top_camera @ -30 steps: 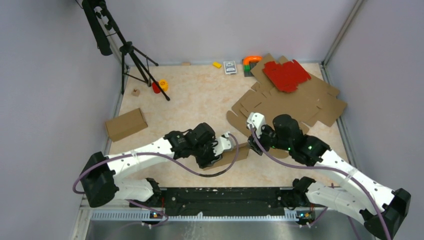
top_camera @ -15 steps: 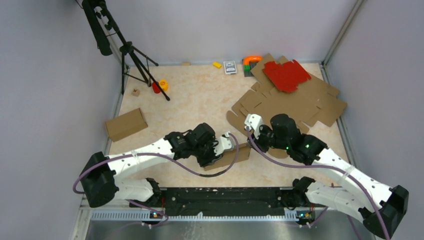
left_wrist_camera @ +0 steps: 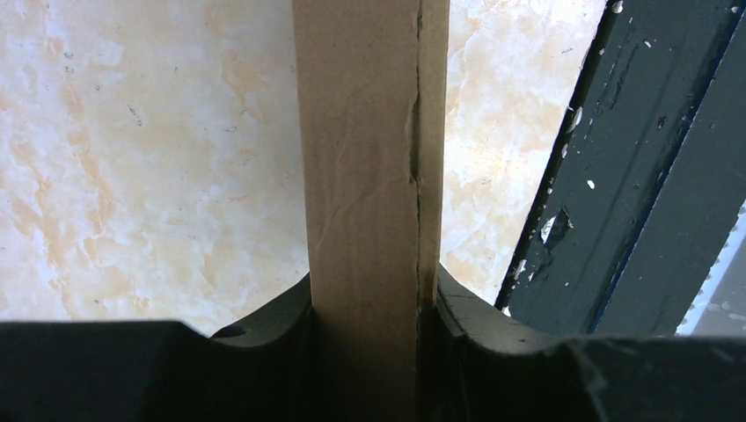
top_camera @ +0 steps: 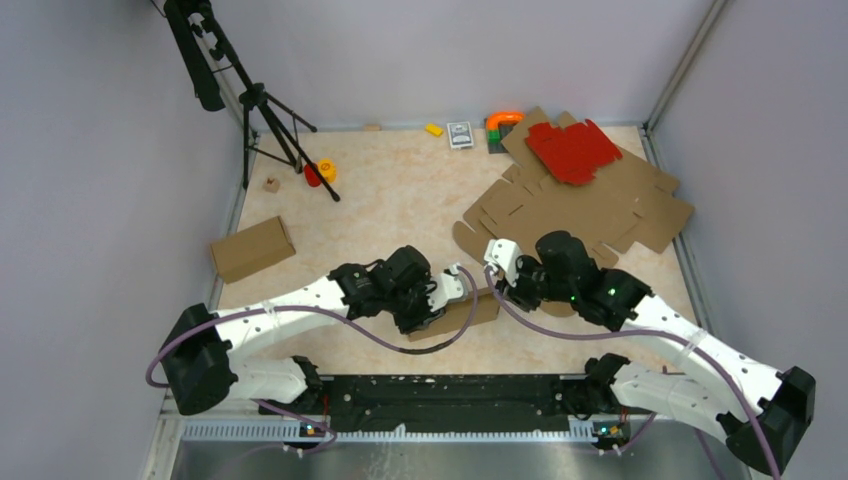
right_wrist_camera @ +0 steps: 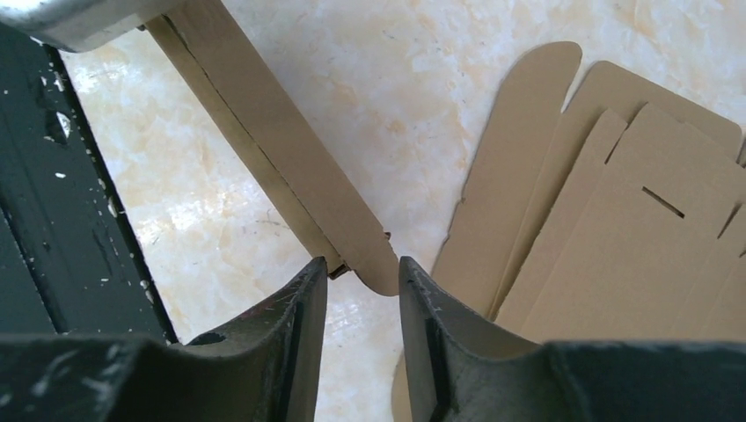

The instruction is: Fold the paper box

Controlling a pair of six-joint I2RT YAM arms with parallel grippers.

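Observation:
The paper box (top_camera: 472, 310) is a narrow folded brown cardboard piece lying near the table's front, between my two arms. My left gripper (top_camera: 441, 303) is shut on it. In the left wrist view the box (left_wrist_camera: 369, 176) runs straight up from between the fingers (left_wrist_camera: 479, 321), which press on both of its sides. My right gripper (top_camera: 498, 287) is at the box's right end. In the right wrist view the two fingertips (right_wrist_camera: 312, 286) are still open at the rounded end flap of the box (right_wrist_camera: 281, 149), with marble showing in the gap behind that end.
A pile of flat brown die-cut sheets (top_camera: 585, 205) lies just right of the box, with a red sheet (top_camera: 572, 150) on top. A closed brown box (top_camera: 252, 248) sits at the left, a tripod (top_camera: 268, 115) at the back left. The black base rail (top_camera: 450, 392) runs along the near edge.
My right gripper has barely shifted at the box's end and its jaws have narrowed. The left gripper's jaws have tightened on the box; the left arm has hardly moved.

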